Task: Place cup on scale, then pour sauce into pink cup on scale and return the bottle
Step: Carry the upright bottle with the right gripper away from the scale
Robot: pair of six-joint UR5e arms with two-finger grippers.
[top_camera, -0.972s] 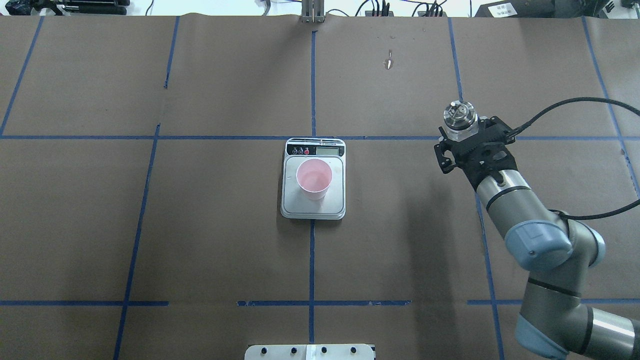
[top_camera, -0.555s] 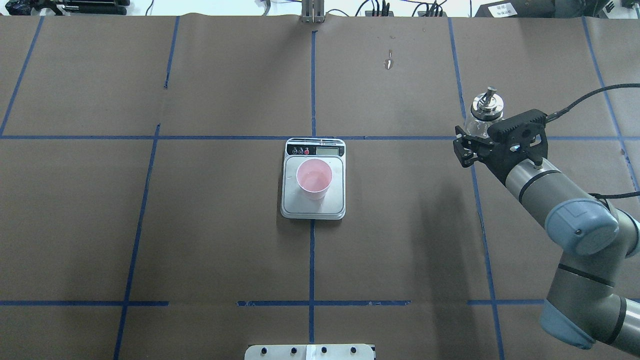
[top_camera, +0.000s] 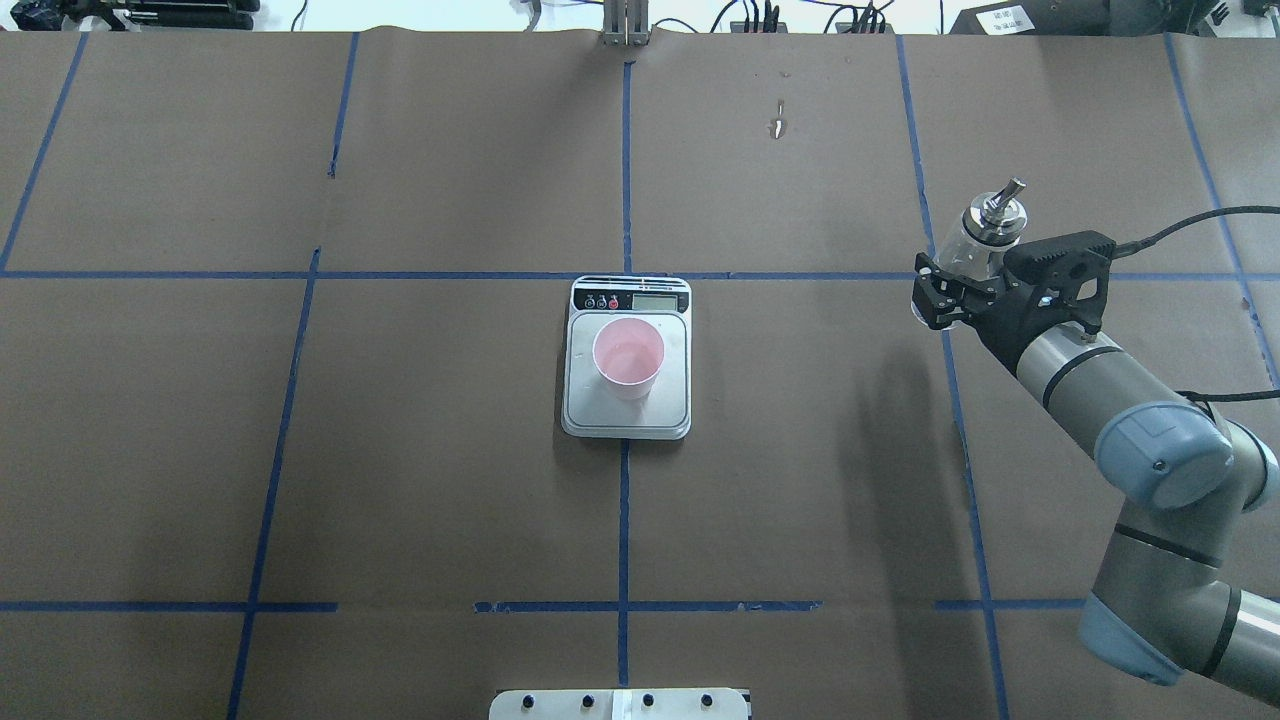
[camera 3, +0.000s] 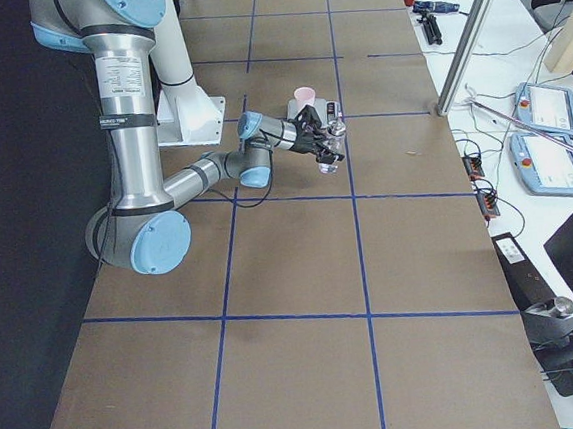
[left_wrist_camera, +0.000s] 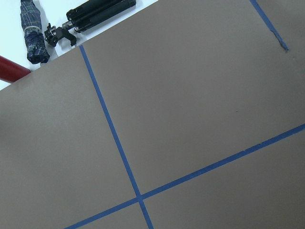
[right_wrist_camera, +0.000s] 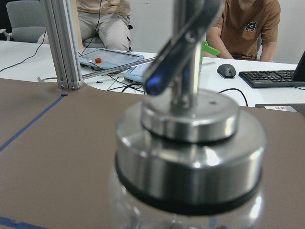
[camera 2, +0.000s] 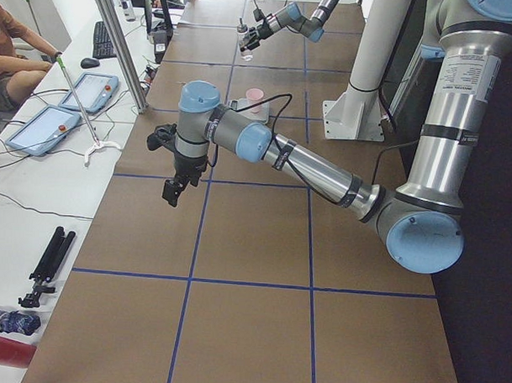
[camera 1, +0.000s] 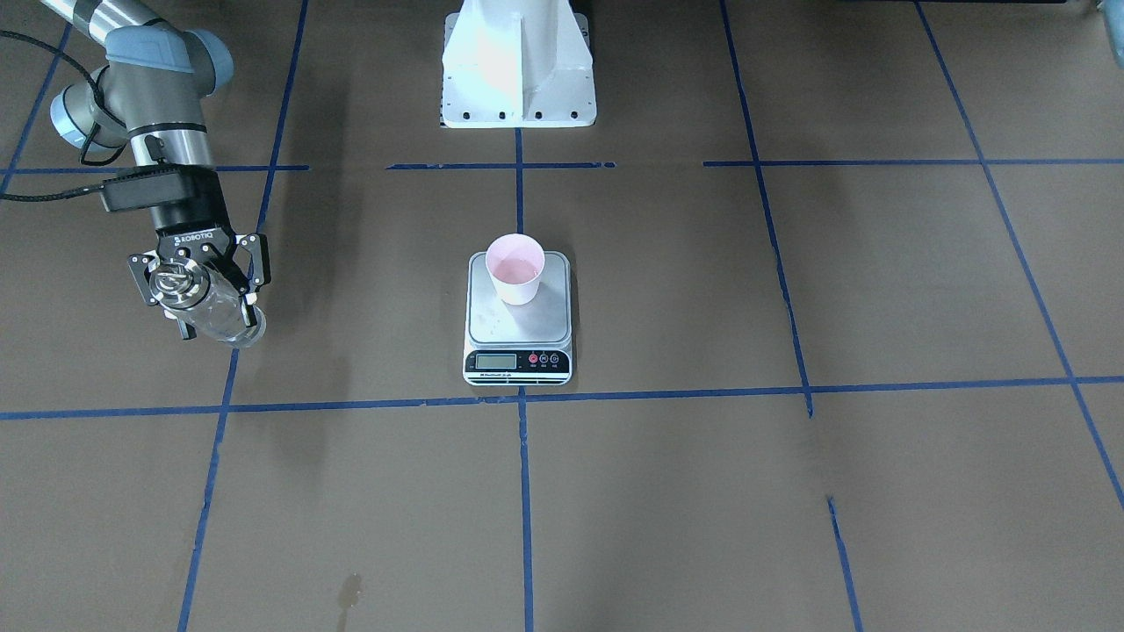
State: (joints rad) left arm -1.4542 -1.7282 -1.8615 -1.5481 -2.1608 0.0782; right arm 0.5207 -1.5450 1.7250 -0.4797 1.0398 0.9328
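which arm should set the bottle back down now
Right. Its tool is shut on the bottle, out to the side of the scale, where the cup stands. The left tool hangs over bare paper, far from the bottle.

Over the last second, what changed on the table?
The right gripper, still shut on the bottle, carried it toward the robot's right, away from the scale. The bottle turned, so its spout now shows from the side instead of top-on. The pink cup and the scale did not move.
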